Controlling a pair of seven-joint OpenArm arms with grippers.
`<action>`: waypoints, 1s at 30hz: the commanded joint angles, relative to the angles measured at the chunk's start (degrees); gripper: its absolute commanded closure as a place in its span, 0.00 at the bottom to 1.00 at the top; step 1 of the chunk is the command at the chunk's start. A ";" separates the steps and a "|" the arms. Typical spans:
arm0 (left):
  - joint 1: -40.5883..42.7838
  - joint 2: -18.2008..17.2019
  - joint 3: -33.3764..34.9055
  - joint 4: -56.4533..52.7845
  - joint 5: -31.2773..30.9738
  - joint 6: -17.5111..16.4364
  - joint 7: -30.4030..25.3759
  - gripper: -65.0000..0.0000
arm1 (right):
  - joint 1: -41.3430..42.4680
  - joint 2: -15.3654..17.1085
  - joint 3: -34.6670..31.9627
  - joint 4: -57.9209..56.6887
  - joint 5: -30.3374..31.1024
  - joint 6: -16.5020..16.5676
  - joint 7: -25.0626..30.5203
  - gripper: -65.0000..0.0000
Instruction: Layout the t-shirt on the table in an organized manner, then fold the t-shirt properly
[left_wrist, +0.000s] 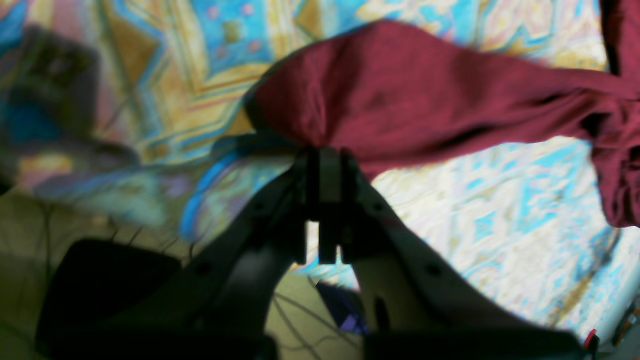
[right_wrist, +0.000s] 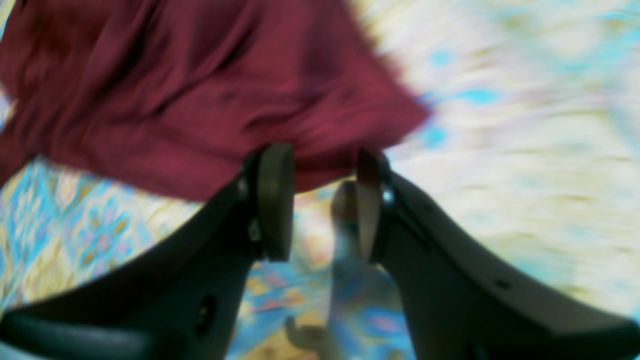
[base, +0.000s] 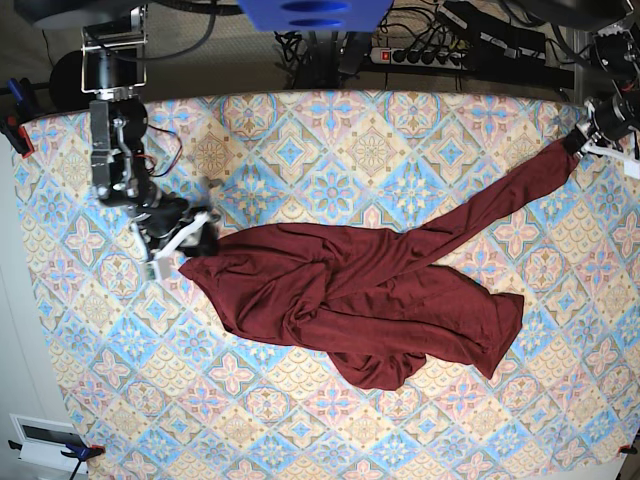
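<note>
The t-shirt (base: 370, 300) lies crumpled across the middle of the desk (base: 300, 420) — plain maroon knit, heavily creased, with one long strip stretched toward the far corner. There the left gripper (left_wrist: 322, 155) has its fingers clenched on the strip's end. The right gripper (right_wrist: 320, 195) sits at the garment's opposite edge — fingers spread, fabric edge between them, not gripped.

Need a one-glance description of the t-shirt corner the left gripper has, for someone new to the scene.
Start at the table with its pastel diamond-tile cloth; the maroon t-shirt lies crumpled mid-table. From it one narrow strip of fabric stretches to the far right edge in the base view, ending pinched in the left gripper, the only part pulled taut.
</note>
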 joint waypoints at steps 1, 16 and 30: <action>-0.83 -1.80 -0.60 0.90 -0.64 -0.17 -0.79 0.95 | 2.39 0.66 -0.57 1.07 0.73 0.31 1.70 0.69; -2.58 -2.07 -0.51 0.99 -0.37 0.27 -0.79 0.95 | 5.99 0.49 -6.55 0.45 -22.03 0.13 1.97 0.57; -7.33 -2.07 18.04 0.99 14.40 0.18 -8.43 0.95 | 8.89 -0.74 -3.74 -1.57 -19.93 0.49 2.14 0.51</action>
